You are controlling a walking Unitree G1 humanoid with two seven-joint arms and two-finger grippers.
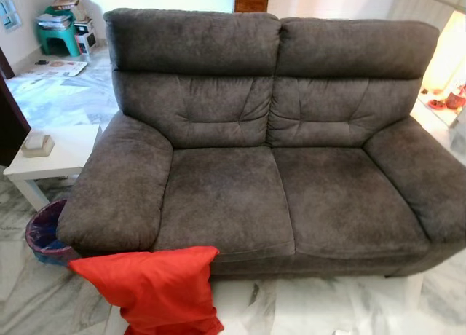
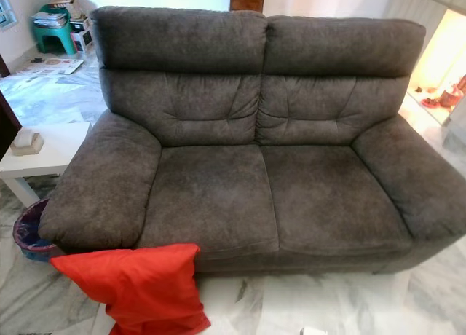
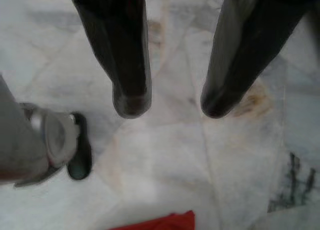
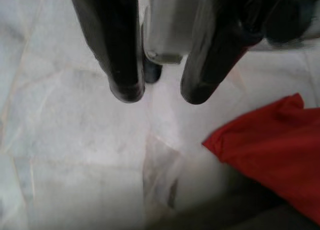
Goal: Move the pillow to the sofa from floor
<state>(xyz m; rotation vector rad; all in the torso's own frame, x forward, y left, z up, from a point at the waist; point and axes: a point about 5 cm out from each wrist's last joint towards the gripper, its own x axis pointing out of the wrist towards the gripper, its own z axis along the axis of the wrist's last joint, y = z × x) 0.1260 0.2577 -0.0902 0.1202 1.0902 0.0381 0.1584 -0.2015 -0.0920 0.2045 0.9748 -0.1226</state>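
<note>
A red pillow [image 1: 154, 288] leans on the marble floor against the front left corner of the grey two-seat sofa [image 1: 277, 196], below its left armrest. Both seat cushions lie bare. My left gripper [image 3: 167, 107] hangs open over the floor, a corner of the red pillow [image 3: 160, 223] at the edge of its view. My right gripper [image 4: 161, 96] hangs open too, with the pillow [image 4: 272, 150] off to one side on the floor.
A white side table [image 1: 54, 156] with a small box stands left of the sofa. A dark bin [image 1: 45, 233] sits by the left armrest, close to the pillow. A green stool with clutter [image 1: 58, 30] stands at the far left. White marble floor [image 1: 328, 306] stretches before the sofa.
</note>
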